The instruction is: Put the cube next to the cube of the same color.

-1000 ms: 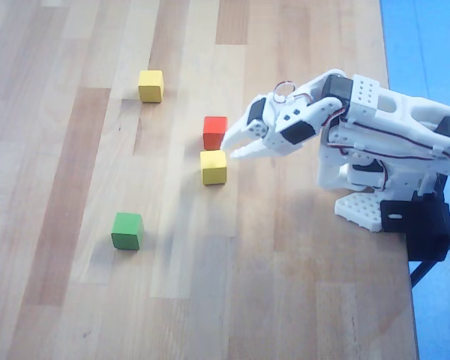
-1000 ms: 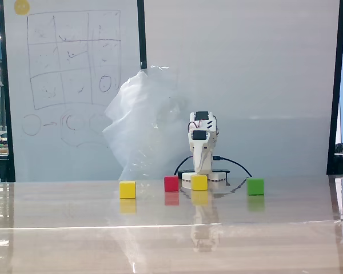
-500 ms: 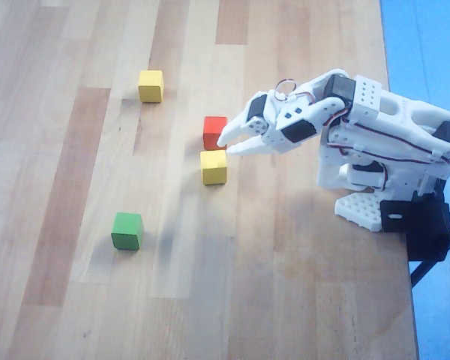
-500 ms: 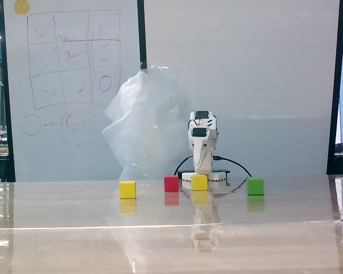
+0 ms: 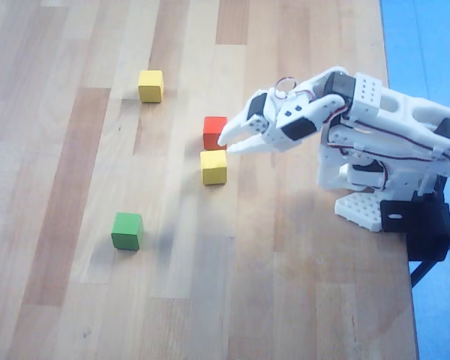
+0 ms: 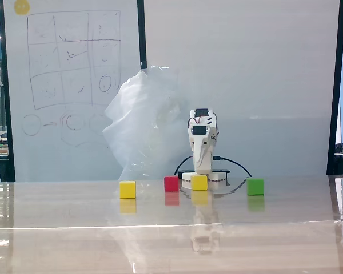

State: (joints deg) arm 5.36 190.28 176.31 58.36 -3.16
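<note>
Gripper (image 5: 226, 142) slightly parted (holding nothing) above the cube (image 5: 214, 167).

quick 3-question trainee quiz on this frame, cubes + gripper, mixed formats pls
1. True or false: in the overhead view the two yellow cubes touch each other.
2. Which cube lies directly beside the near yellow cube? A) green cube B) red cube C) far yellow cube
3. Fill in: the gripper is holding ____.

Key: 1 false, they lie well apart. 2 B. 3 nothing; its fingertips hover by the red and near yellow cubes, gripping neither.
</note>
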